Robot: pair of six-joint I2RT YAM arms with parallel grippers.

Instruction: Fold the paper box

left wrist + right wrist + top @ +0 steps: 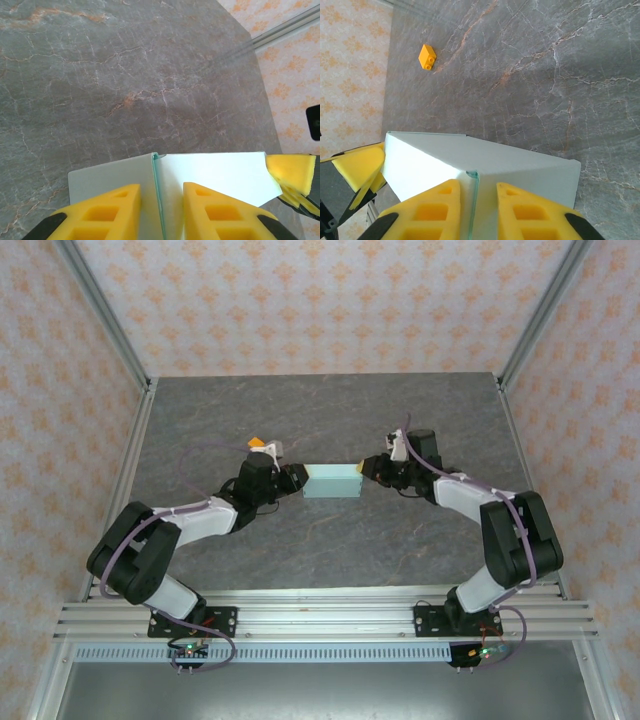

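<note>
paper box (332, 481) sits mid table (300, 410) between both arms; left gripper (161, 192) and right gripper (477, 186) each straddle a folded ridge at opposite ends, jaws narrow, likely steadying it for closing flaps; whether they actually pinch, can't tell

Bright even overhead light, soft shadows, sharp focus

There is one paper box (332, 482) on one table (330, 405). Two arms stand at the near edge, one left arm (150, 545) and one right arm (510, 530). There are two grippers, the left gripper (161, 192) and the right gripper (478, 187). They have four yellow fingers (115, 210) altogether. One small orange block (427, 57) lies far left of the box.
</note>
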